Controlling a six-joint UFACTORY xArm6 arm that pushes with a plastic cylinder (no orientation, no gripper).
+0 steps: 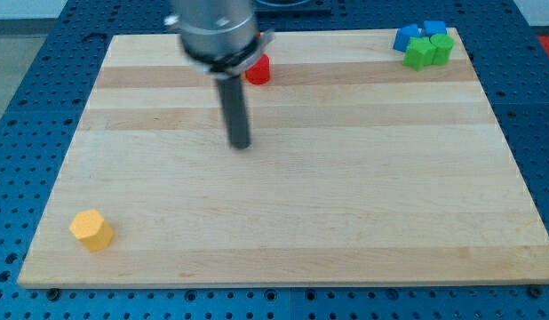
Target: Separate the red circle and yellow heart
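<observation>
A red circle block (258, 69) sits near the view's top, left of centre, partly hidden behind the arm's body. A yellow block (91, 230), its shape unclear from here, sits at the view's bottom left corner of the wooden board (346, 196), far from the red one. My tip (242, 145) is moving just over the board below the red circle, a short gap apart from it and slightly to its left. The tip touches no block.
At the view's top right corner two blue blocks (420, 34) and two green blocks (429, 51) are clustered together. The board lies on a blue perforated table (26, 80).
</observation>
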